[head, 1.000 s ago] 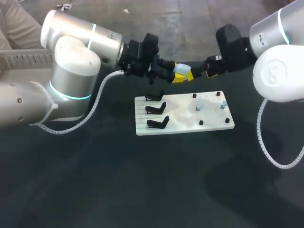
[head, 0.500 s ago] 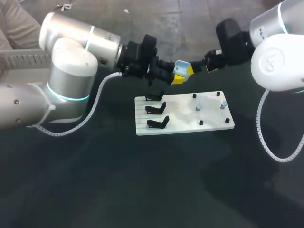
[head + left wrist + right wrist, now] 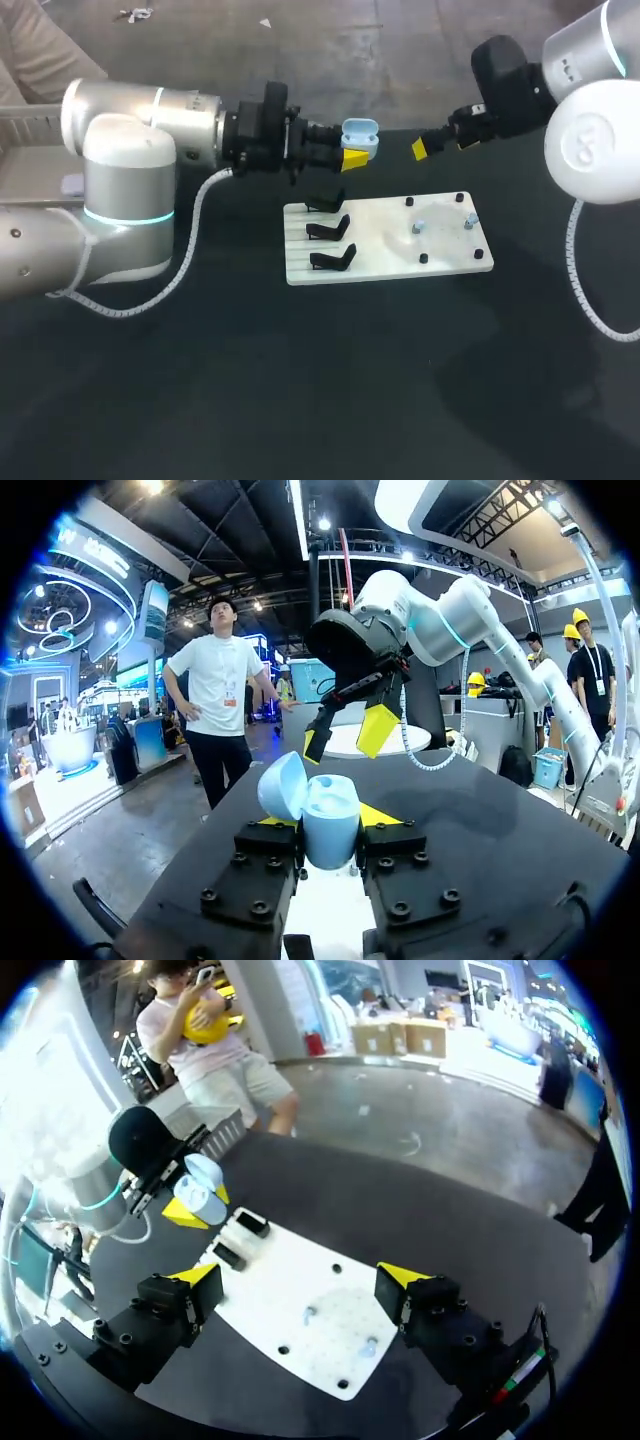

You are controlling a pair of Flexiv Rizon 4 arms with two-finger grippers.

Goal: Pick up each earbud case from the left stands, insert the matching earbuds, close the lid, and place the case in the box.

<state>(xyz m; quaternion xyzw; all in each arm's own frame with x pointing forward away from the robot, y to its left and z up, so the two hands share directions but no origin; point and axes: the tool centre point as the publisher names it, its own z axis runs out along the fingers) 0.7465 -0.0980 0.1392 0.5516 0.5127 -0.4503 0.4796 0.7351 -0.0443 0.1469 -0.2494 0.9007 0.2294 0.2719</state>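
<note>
Dark tabletop [image 3: 250,380] spreads under everything you see. Your light-blue earbud case [image 3: 359,134], lid hinged open, is clamped between the left gripper's [image 3: 330,825] yellow tips, in the air beyond the white board's [image 3: 380,262] far edge. 3 black stands [image 3: 330,232] line the board's left side. Your right gripper [image 3: 347,735] hangs near the case without touching it, fingers spread, gripping nothing.

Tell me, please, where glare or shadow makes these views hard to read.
Head view: the white board glares pale at its middle, and soft shadow lies on the dark table. Right wrist view: strong glare washes out the room behind my left arm. Left wrist view: the earbud case is evenly lit.
</note>
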